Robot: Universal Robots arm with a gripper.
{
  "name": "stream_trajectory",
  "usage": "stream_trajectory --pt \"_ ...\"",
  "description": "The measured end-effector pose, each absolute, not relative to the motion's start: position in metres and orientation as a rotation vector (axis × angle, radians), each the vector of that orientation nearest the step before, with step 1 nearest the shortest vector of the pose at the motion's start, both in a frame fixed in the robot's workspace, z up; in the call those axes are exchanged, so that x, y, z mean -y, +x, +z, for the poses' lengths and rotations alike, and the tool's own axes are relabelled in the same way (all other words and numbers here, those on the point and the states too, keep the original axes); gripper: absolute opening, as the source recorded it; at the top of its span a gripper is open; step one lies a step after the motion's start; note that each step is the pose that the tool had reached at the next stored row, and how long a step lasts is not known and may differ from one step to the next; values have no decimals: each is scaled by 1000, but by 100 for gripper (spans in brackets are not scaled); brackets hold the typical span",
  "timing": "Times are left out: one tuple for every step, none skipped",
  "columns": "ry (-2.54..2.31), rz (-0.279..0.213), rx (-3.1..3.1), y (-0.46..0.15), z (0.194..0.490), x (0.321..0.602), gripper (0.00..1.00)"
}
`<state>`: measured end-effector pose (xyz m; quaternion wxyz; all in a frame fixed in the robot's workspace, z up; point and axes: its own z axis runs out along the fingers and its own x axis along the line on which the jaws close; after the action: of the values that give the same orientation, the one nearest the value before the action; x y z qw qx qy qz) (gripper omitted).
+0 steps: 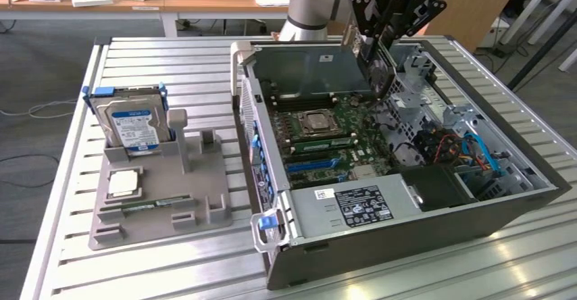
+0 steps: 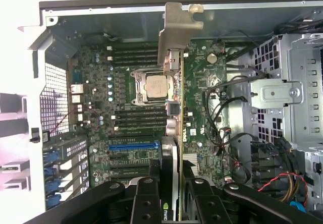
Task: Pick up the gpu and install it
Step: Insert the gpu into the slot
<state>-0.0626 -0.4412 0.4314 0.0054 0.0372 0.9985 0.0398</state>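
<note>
The gpu [image 2: 175, 108] is a thin dark card seen edge-on, its silver end bracket [image 2: 176, 27] pointing away from the wrist. My gripper [image 2: 172, 171] is shut on it, with one black finger [image 2: 149, 188] on each side of the card. In the exterior view the gripper [image 1: 373, 42] hangs over the far end of the open computer case [image 1: 406, 236], and the gpu [image 1: 379, 67] points down into it, above the motherboard [image 1: 325, 138]. The card is clear of the board and its blue slots [image 1: 315, 163].
The case lies open on a slatted metal table [image 1: 180, 266]. Inside are a CPU socket [image 1: 315, 121], a power supply [image 1: 356, 205], a drive cage and cables [image 1: 450, 148]. At the exterior view's left, a grey holder [image 1: 194, 202] carries a blue-framed hard drive [image 1: 134, 121], a chip and a memory stick [image 1: 148, 205].
</note>
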Motion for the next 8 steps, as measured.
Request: stream_trajectory --pt "116 125 -3126 -63 431 441 27" --pt "116 125 -3126 -63 431 441 27" --pt "115 125 -3126 -63 431 441 27" --pt "112 125 -3126 -63 431 441 27" --pt "106 125 -3127 -63 431 441 27" --pt "97 125 -3127 -63 431 441 27" --pt "84 125 -3128 -63 431 441 27" --pt "66 125 -3129 -63 431 441 27"
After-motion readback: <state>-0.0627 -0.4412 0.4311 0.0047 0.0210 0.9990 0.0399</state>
